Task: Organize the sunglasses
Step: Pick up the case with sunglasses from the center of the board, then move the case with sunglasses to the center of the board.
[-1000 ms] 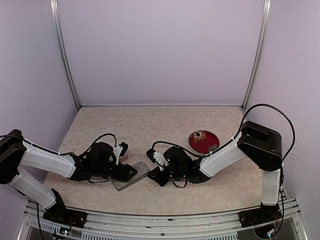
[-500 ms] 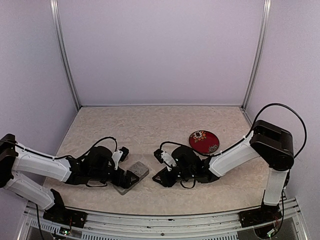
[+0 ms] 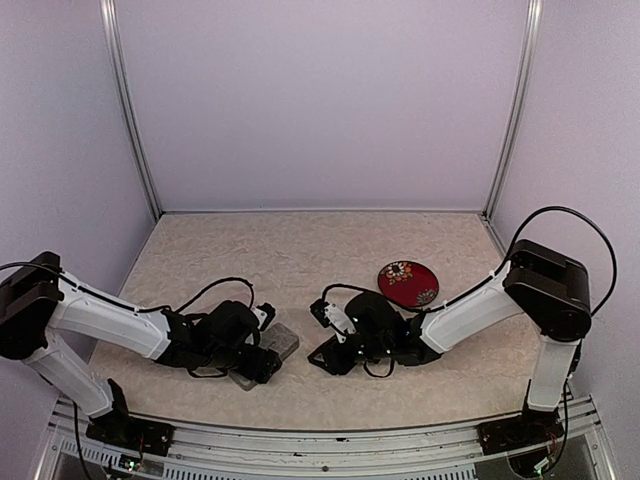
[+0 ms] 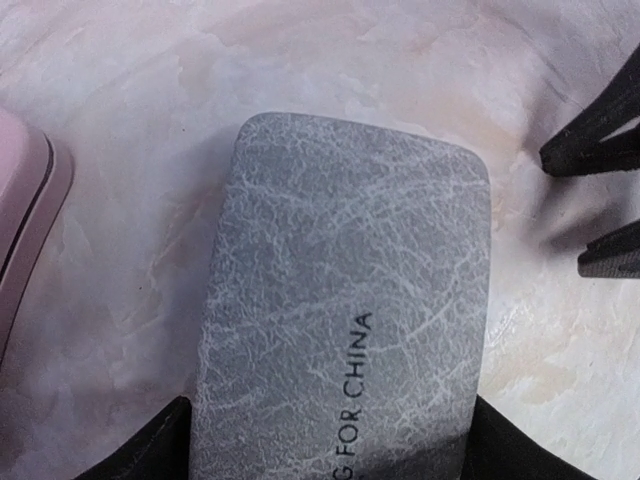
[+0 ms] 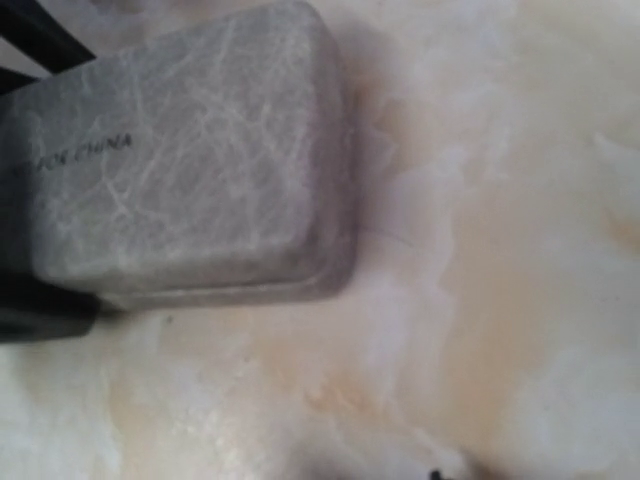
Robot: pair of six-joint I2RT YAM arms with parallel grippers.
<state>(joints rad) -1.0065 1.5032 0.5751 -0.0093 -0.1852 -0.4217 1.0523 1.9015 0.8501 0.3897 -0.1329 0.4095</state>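
At the left gripper (image 4: pixel 330 440), grey marbled case (image 4: pixel 345 280).

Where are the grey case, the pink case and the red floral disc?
grey case (image 4: pixel 345 300): left wrist view, middle of its top face.
pink case (image 4: pixel 25 210): left wrist view, the part showing at the left edge.
red floral disc (image 3: pixel 407 283): top view, its centre.

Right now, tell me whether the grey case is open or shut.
Shut: the grey case lies flat as one closed block, no interior showing.
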